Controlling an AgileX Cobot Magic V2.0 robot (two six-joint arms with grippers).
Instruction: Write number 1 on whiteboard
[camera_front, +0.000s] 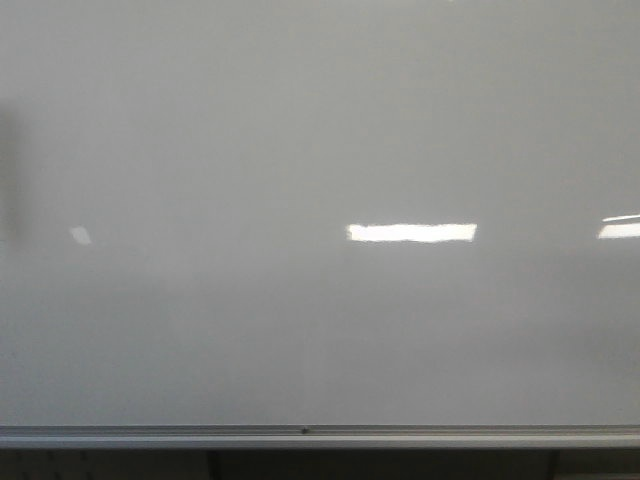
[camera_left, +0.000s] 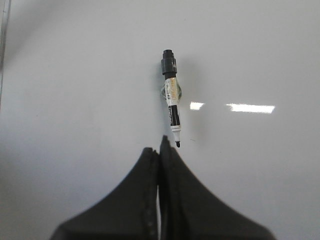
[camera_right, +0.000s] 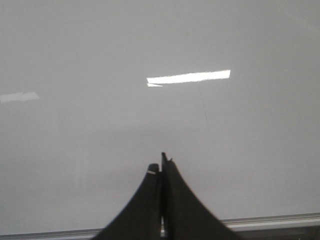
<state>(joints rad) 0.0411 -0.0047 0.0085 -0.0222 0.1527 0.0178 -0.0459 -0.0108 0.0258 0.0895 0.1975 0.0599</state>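
Note:
The whiteboard (camera_front: 300, 120) is a glossy pale grey surface that fills the front view, and neither gripper shows there. The number 1 is out of view. In the left wrist view an uncapped marker (camera_left: 172, 102) rests against the whiteboard (camera_left: 75, 75), black tip pointing at my left gripper (camera_left: 159, 148). That gripper is shut with nothing between its fingers, and the marker tip sits just beside its fingertips, apart from them. My right gripper (camera_right: 160, 167) is also shut and holds nothing, facing the whiteboard (camera_right: 75, 50). A faint grey hairline (camera_right: 204, 110) runs near-vertically on the board beyond it.
A silver aluminium rim (camera_front: 320, 435) runs along the board's lower edge, with dark space beneath it. The same rim (camera_right: 270, 221) shows behind the right fingers. Bright rectangular light reflections (camera_front: 411, 232) lie on the board.

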